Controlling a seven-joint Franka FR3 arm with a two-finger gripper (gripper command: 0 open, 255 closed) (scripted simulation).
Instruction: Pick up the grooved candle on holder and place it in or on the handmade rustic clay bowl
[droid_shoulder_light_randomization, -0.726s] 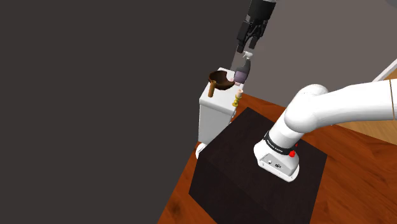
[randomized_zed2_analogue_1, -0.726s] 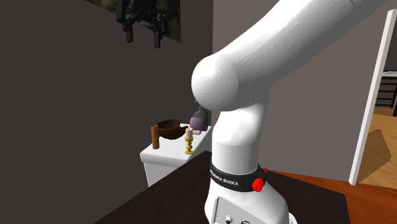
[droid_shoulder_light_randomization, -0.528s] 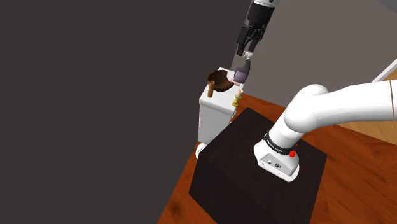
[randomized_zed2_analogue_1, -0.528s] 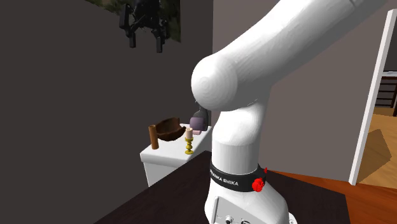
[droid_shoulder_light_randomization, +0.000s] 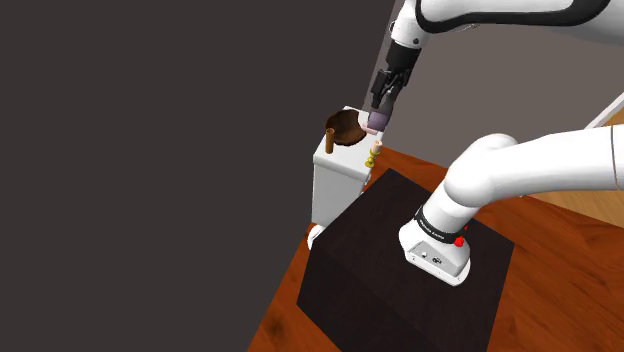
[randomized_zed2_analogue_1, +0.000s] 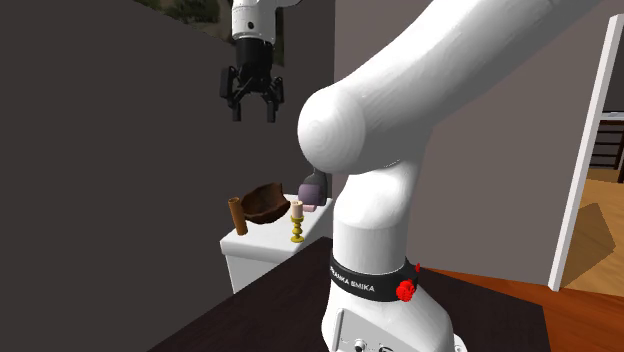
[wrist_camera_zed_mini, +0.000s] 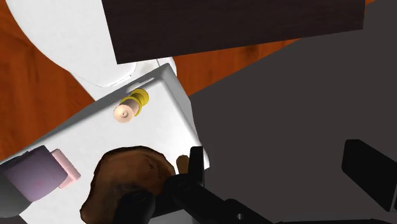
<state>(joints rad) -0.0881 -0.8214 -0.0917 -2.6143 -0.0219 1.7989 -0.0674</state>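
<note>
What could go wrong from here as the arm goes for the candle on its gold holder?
1. The candle is slim and stands near the edge of the white top; a glancing touch might tip it off.
2. The brown bowl sits close by, so the open fingers could knock it on the way down.
3. The gripper hangs high and off to one side, so it needs re-aiming.

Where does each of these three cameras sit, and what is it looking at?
Shoulder view: high beside the stand, looking down; arm and hand show.
Second exterior view: close behind the arm, facing the candle and bowl; hand above.
Wrist view: on the hand, looking down; its open fingers show.
All three share candle and bowl.
</note>
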